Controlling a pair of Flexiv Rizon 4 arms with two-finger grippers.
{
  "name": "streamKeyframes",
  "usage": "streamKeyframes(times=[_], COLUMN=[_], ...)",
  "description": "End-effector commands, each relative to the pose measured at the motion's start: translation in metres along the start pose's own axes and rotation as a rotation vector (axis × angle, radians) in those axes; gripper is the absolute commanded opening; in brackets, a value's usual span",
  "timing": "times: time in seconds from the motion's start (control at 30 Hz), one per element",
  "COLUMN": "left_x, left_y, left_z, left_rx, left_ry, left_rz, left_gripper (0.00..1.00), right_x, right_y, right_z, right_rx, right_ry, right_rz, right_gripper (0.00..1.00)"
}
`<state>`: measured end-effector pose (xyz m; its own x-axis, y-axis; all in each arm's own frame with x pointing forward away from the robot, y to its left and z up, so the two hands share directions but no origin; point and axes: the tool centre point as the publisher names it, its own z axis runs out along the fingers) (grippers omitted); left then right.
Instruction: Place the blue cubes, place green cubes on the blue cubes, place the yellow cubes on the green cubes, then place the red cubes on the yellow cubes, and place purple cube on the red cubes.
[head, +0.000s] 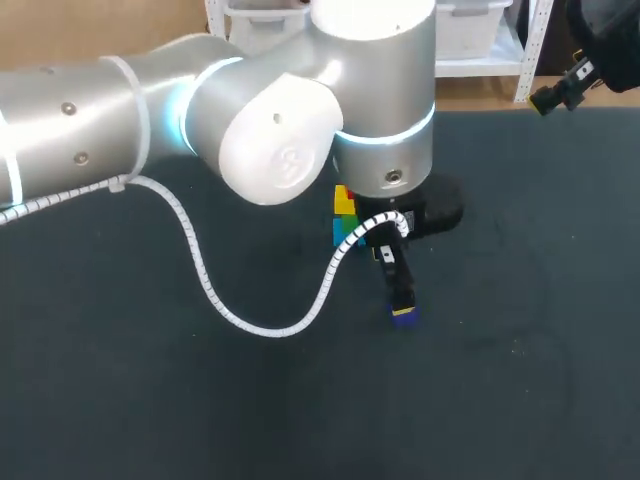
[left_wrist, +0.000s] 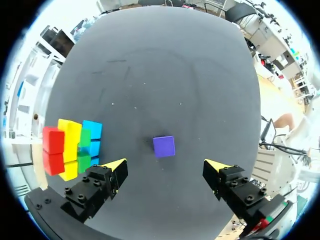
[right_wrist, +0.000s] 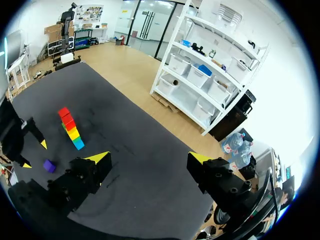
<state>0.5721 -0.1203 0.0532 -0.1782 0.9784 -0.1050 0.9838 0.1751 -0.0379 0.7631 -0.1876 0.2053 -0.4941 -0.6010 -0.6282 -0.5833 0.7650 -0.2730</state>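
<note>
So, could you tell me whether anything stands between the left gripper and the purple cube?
Nothing visible does. The purple cube lies alone on the table, just ahead of the open left gripper, in line with its gap. The cube stack stands off to one side.

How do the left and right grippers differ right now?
The left gripper hangs low over the purple cube, beside the stack. The right gripper is up by the far right edge of the table, well away from both. The left gripper has the cube lined up between its fingers, while the right gripper has nothing near its fingers. Shared: both are open and empty.
</note>
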Motion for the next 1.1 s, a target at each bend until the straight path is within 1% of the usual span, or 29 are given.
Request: streamKeyframes(times=[0.03, 0.23, 0.37, 0.77, 0.87, 0.97, 1.0, 1.03, 1.1], left_x=[-0.01, -0.017, -0.017, -0.016, -0.016, -0.015, -0.015, -0.015, -0.015], left_y=[0.007, 0.004, 0.002, 0.004, 0.003, 0.002, 0.002, 0.001, 0.001], left_z=[0.012, 0.02, 0.028, 0.041, 0.042, 0.044, 0.046, 0.046, 0.046], left_rx=[0.069, 0.065, 0.035, 0.016, 0.006, -0.023, -0.031, -0.032, -0.031], left_ry=[0.018, 0.03, 0.043, 0.057, 0.051, 0.058, 0.063, 0.063, 0.063], left_rz=[-0.001, -0.005, 0.022, 0.023, 0.026, 0.038, 0.041, 0.043, 0.045], left_gripper=[1.0, 1.0, 1.0, 1.0, 0.82, 0.69, 0.66, 0.56, 0.53], right_x=[0.001, 0.001, 0.001, 0.001, 0.001, 0.001, 0.001, 0.001, 0.001], right_y=[0.001, 0.001, 0.001, 0.001, 0.001, 0.001, 0.001, 0.001, 0.001], right_z=[0.0, 0.0, 0.0, 0.0, 0.0, 0.0, 0.0, 0.0, 0.0], right_rx=[0.007, 0.007, 0.007, 0.007, 0.007, 0.007, 0.007, 0.007, 0.007], right_ry=[-0.003, -0.003, -0.003, -0.003, -0.003, -0.003, -0.003, -0.003, -0.003], right_rz=[0.001, 0.001, 0.001, 0.001, 0.001, 0.001, 0.001, 0.001, 0.001], right_gripper=[1.0, 1.0, 1.0, 1.0, 1.0, 1.0, 1.0, 1.0, 1.0])
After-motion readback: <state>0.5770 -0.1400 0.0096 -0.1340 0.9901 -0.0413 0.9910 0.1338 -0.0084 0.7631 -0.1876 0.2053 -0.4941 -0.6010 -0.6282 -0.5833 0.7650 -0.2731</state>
